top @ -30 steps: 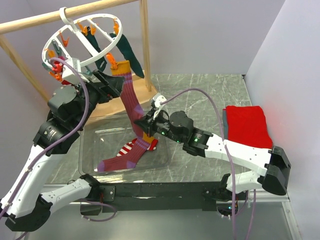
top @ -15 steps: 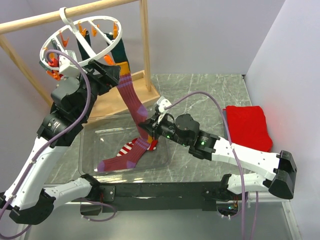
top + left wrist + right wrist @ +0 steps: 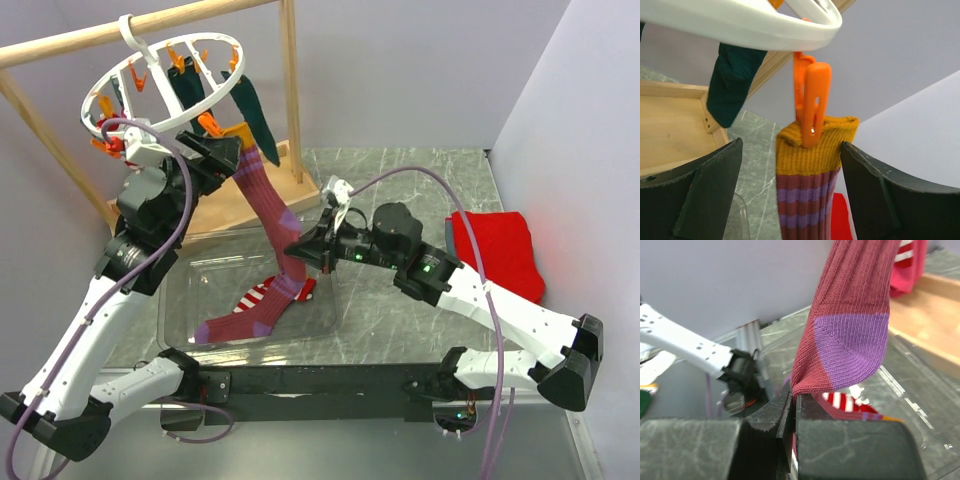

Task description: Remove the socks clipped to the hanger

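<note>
Hanging maroon sock (image 3: 266, 205), foot in right end effector (image 3: 298, 248)

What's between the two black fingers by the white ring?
The left wrist view shows the orange cuff of the maroon sock, held by an orange clip, between the open fingers of the left gripper.

Pale wooden rail frame (image 3: 60, 42) at the back left, its flat wooden base tray (image 3: 222, 208) below, clear plastic tub (image 3: 200, 275) just in front of that base on a grey marbled table (image 3: 400, 180), folded red cloth (image 3: 495, 250) lying flat near the right wall.
</note>
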Motion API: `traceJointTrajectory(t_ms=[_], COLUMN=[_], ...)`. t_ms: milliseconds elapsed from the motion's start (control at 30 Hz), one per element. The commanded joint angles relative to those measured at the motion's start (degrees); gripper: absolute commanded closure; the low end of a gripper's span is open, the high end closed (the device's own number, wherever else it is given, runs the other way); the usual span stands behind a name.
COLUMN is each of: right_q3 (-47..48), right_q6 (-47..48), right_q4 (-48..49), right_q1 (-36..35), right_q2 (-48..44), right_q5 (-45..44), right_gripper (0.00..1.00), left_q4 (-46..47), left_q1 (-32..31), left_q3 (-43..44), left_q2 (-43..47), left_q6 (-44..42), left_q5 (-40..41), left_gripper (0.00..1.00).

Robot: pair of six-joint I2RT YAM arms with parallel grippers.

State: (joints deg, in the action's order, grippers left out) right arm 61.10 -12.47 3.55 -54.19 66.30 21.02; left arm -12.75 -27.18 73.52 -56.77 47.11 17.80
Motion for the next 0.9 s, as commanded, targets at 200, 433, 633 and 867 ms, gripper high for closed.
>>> traceJointTrajectory(t_ms=[200,433,633,867], right_q3=[4.29,4.90,5.17,5.61], right_q6=[-3.00,-3.26,-3.00,-2.91], right_q4=[-2.23,-2.58,-2.94,-3.29], right_q1=[2.87,2.87,3.04,2.95], right_q2=[-1.35,-1.44,-1.70,-1.97], right_q5=[17.30,18.36,18.18,18.54], right_gripper=[1.00,1.00,1.00,1.00], left_q4=[16.61,23.73,29.27,32.27], left_q1=[5.02,8.45,9.51,10.30], left_q3=[-6.36,-9.53,-11.81,-13.14], left_q2=[3.95,4.13,4.04,3.43], left_q6=[4.83,7.46,9.22,11.24], left_q5=[-8.65,-13.93,-15.17,-15.61], left_gripper=[0.12,0.14,0.20,0.23])
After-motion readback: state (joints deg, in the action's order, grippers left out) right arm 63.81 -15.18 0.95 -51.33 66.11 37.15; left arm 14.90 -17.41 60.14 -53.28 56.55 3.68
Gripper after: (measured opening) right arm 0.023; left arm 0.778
